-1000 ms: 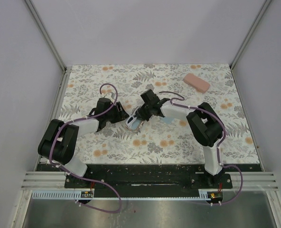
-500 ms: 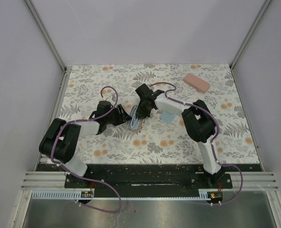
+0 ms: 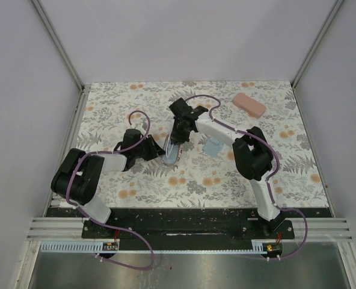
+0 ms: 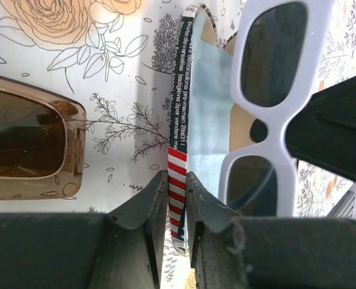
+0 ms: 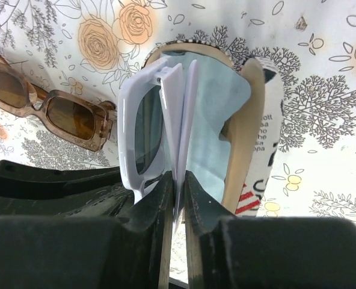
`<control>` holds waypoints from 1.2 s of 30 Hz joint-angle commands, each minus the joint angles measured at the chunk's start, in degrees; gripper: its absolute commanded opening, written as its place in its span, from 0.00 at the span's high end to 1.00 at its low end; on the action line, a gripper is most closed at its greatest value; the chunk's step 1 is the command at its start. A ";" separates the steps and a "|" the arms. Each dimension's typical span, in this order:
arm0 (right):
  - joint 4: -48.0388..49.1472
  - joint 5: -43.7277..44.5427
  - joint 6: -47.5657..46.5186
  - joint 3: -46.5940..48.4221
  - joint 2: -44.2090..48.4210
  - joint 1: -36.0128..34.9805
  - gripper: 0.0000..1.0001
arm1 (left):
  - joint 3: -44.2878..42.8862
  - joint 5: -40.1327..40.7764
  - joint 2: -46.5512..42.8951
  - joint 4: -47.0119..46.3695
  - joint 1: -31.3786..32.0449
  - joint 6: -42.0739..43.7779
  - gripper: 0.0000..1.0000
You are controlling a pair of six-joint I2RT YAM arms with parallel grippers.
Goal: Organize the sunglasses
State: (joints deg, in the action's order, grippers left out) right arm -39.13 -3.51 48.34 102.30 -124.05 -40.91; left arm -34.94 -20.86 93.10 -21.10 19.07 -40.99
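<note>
My left gripper (image 4: pixel 176 198) is shut on the striped edge of the stars-and-stripes pouch (image 4: pixel 179 120) and holds its mouth open, showing a light blue lining. My right gripper (image 5: pixel 177 186) is shut on the folded temples of the white sunglasses (image 5: pixel 139 120) and holds them at the pouch's (image 5: pixel 265 120) mouth. The white frame (image 4: pixel 268 90) also shows in the left wrist view. The brown sunglasses (image 5: pixel 52 108) lie flat on the floral table, left of the pouch, and also show in the left wrist view (image 4: pixel 27 144). From above, both grippers (image 3: pixel 160 150) (image 3: pixel 177 141) meet at the pouch (image 3: pixel 172 155).
A pink oblong hard case (image 3: pixel 250 104) lies at the far right of the table. A small light blue cloth (image 3: pixel 213 147) lies just right of the right gripper. White walls with metal rails (image 3: pixel 67 66) enclose the floral table (image 3: pixel 298 162).
My right gripper has risen a little and turned with the white sunglasses. My left gripper has shifted a little right with the pouch.
</note>
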 commanded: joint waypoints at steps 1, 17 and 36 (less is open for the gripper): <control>-4.71 2.89 -3.42 4.83 -0.40 -0.75 0.99 | 1.71 -2.25 0.33 -5.35 0.00 -1.10 0.80; -16.40 9.39 -16.25 15.64 -7.34 -2.07 0.98 | 7.69 4.86 -4.59 -10.10 3.78 -6.29 0.80; -21.60 11.24 -14.24 17.58 -6.29 -3.92 0.97 | 8.92 18.22 -11.71 -5.62 10.46 -8.31 0.81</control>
State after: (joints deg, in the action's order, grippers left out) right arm -59.92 5.61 33.28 118.39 -132.20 -44.69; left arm -25.63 -7.33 83.74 -24.67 28.29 -48.53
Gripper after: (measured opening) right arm 0.164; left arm 0.198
